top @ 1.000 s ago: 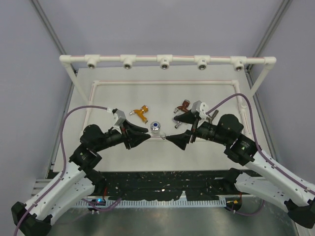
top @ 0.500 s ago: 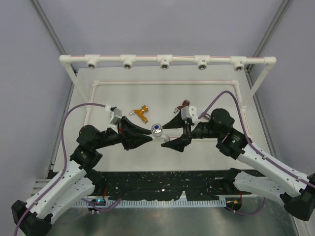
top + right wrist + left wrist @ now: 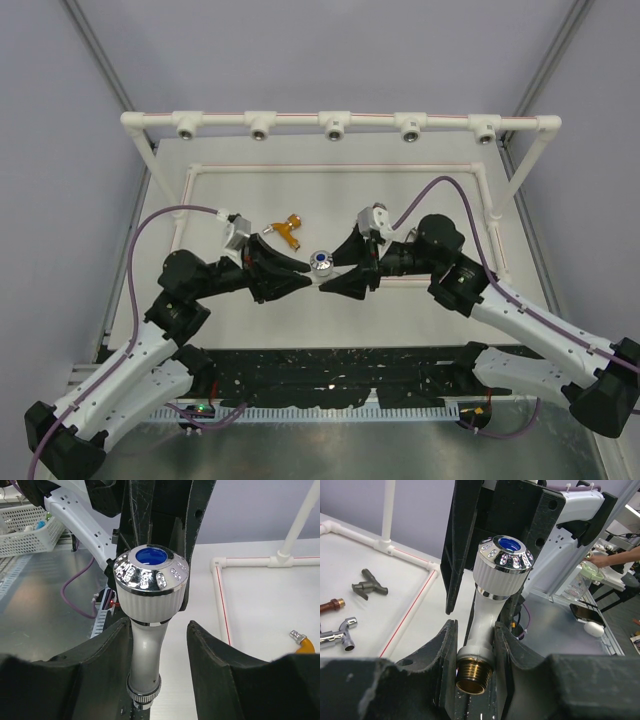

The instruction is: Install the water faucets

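The top view looks steeply down from above and behind the robot and takes in the whole table (image 3: pixel 330 200). The wrist views sit very close behind the left pincer (image 3: pixel 475 630) and the right pincer (image 3: pixel 159 625), facing each other. All three views share the white faucet (image 3: pixel 321 262).

A robotics lab: a white worktop (image 3: pixel 330 200) sits boxed in by plain grey walls (image 3: pixel 60 150) on metal posts (image 3: pixel 95 48), with purple cables (image 3: pixel 150 224) looping over it. At the right of the left wrist view, a person's arm (image 3: pixel 625 555) reaches over a cluttered desk (image 3: pixel 615 582). A white basket (image 3: pixel 30 525) sits upper left in the right wrist view.
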You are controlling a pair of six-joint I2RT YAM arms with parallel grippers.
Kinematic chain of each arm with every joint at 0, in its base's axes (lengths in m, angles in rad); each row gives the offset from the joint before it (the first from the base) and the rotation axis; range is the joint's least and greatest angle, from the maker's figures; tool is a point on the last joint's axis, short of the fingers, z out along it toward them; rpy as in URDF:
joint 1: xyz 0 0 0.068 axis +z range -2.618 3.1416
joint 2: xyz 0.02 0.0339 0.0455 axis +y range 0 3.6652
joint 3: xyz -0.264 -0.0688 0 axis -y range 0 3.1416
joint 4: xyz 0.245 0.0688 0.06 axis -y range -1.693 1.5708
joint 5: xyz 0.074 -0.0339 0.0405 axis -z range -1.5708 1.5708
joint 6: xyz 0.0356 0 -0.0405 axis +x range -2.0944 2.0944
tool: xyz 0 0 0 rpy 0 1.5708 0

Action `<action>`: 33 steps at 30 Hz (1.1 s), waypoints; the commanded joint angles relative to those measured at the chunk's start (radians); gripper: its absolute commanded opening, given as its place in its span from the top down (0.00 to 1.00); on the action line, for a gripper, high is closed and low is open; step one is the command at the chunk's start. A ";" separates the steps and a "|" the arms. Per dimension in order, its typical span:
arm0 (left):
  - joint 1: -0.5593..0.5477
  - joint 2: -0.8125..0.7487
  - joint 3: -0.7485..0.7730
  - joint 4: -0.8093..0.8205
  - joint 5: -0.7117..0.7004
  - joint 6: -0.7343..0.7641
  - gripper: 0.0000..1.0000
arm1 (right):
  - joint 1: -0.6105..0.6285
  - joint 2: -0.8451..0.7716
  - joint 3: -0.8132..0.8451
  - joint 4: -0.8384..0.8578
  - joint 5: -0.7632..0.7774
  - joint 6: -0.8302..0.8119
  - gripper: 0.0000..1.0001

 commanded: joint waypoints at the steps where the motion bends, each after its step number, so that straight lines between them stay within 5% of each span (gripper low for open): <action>1: 0.001 -0.011 0.058 0.050 0.007 0.016 1.00 | 0.008 0.008 0.042 0.059 0.015 0.030 0.47; 18: -0.003 -0.017 0.089 -0.070 -0.059 0.096 1.00 | 0.025 0.042 0.071 0.019 0.055 0.039 0.61; 33: -0.016 -0.030 0.093 -0.101 -0.097 0.107 1.00 | 0.034 0.062 0.077 0.014 0.047 0.056 0.59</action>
